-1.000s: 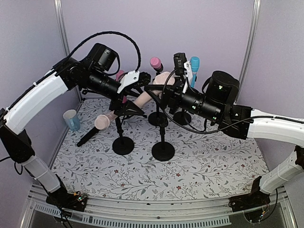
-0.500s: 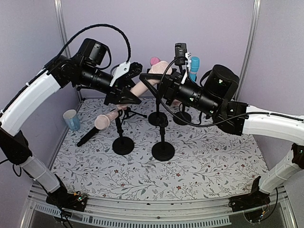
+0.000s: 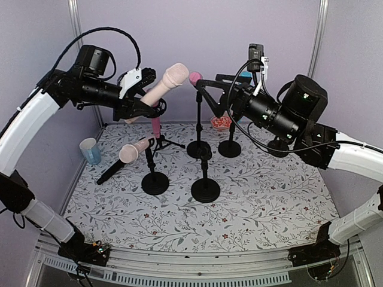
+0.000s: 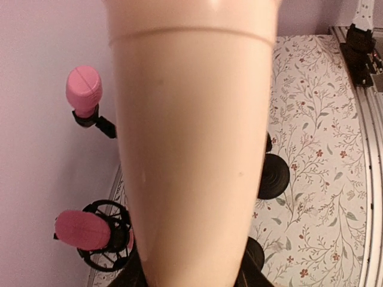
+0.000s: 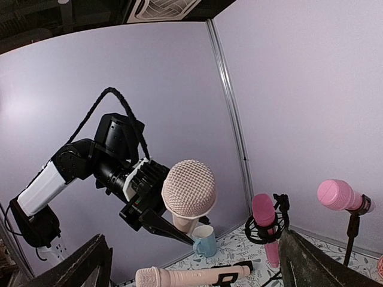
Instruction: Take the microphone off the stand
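Note:
My left gripper (image 3: 142,100) is shut on the lower body of a pale beige microphone (image 3: 163,84), which it holds tilted high over the back left of the table. The body fills the left wrist view (image 4: 191,149), with dark fingers (image 4: 254,276) at its base. Its mesh head (image 5: 188,188) faces the right wrist camera. The short black stand (image 3: 205,179) in the middle has nothing in its clip. My right gripper (image 3: 209,95) is open, level with the microphone's head and apart from it to the right. Its fingers (image 5: 84,266) frame the right wrist view.
A second beige microphone (image 3: 134,149) lies clipped in a stand (image 3: 155,182) at the left. A pink microphone (image 3: 195,78) tops a tall stand; another pink one (image 3: 155,122) hangs in a tripod shock mount. A blue cup (image 3: 90,150) stands by the left wall.
The left arm has lifted the beige microphone up and to the left, away from the stands. The right gripper has opened and drawn back to the right.

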